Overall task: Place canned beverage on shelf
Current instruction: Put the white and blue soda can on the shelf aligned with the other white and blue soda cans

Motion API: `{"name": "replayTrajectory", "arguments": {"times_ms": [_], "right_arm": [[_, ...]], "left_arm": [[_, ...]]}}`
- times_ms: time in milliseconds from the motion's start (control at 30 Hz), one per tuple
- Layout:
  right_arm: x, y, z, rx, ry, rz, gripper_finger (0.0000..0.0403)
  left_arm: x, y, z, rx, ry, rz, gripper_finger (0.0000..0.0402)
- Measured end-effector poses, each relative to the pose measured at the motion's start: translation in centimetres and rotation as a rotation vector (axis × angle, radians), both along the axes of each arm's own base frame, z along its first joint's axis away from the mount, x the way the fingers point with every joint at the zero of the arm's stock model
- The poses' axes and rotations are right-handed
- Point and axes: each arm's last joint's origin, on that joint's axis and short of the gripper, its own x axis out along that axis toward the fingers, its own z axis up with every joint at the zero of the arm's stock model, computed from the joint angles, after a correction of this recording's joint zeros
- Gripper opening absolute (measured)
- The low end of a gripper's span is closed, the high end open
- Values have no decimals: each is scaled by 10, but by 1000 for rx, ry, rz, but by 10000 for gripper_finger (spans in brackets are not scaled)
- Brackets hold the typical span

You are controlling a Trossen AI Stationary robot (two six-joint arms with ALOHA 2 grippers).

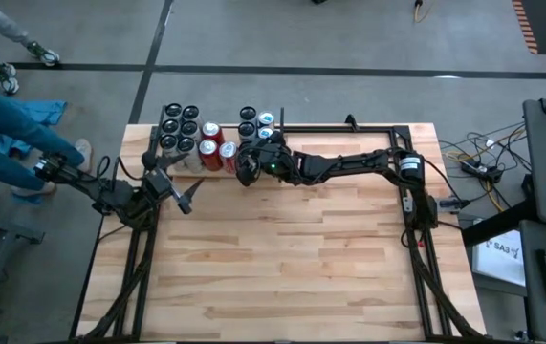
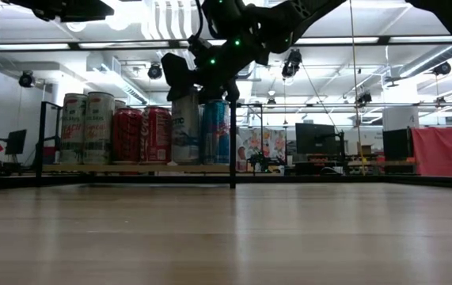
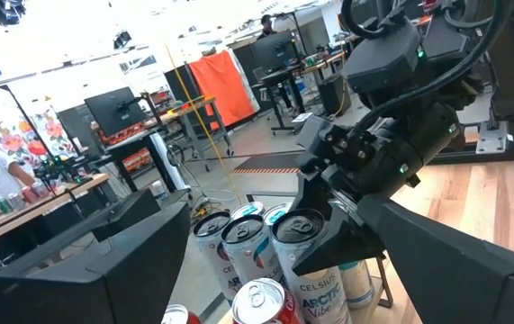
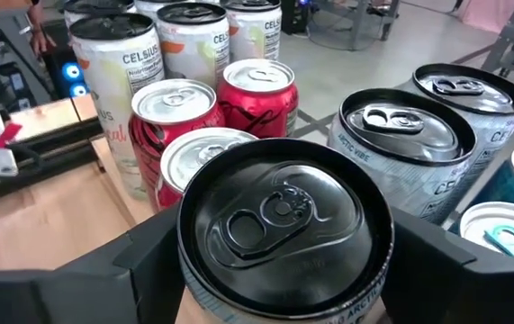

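Right pincer (image 4: 284,270) around black-topped can (image 4: 284,220) on shelf (image 2: 131,168); neighbours labelled "CELSIUS".

Right gripper (image 1: 248,164) extended far back, left gripper (image 1: 188,198) waiting left, fingers spread

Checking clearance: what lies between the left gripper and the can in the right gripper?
High view: red cans stand between the left gripper and the right gripper's can.

1. Ceiling strip lights (image 2: 170,16) glow over a workshop.
2. Monitors (image 2: 314,138) line benches beside a red cloth (image 2: 444,150).
3. Grey floor (image 1: 282,33) surrounds the wooden table (image 1: 282,258).
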Motion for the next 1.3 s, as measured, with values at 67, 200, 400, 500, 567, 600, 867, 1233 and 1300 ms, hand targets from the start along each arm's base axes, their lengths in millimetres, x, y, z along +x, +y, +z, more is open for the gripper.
{"name": "replayTrajectory", "arguments": {"times_ms": [67, 200, 400, 500, 567, 600, 867, 1233, 1300], "right_arm": [[0, 0, 0, -14, 11, 6, 281], [0, 0, 0, -19, 6, 4, 296], [0, -1, 0, -22, 11, 4, 310], [0, -1, 2, -38, 21, 3, 312], [1, -1, 7, -54, 17, 3, 312], [1, -2, 10, -61, 13, 4, 311], [4, -2, 30, -107, 29, 19, 303], [-9, 7, 91, -29, 281, 119, 236], [-11, 9, 100, 5, 293, 167, 206]], "left_arm": [[0, 0, 0, 0, 0, 0, 346], [0, 0, 0, -3, -2, 0, 346], [0, 0, 0, -3, -2, -1, 346], [0, 0, 0, -3, -3, -1, 346], [0, 0, 0, -3, -3, -1, 346], [0, 0, 0, -3, -3, -1, 346], [0, 0, 0, -2, 0, -1, 346], [4, -2, -4, -1, 23, -6, 331], [5, -3, -5, 4, 33, -6, 319]]}}
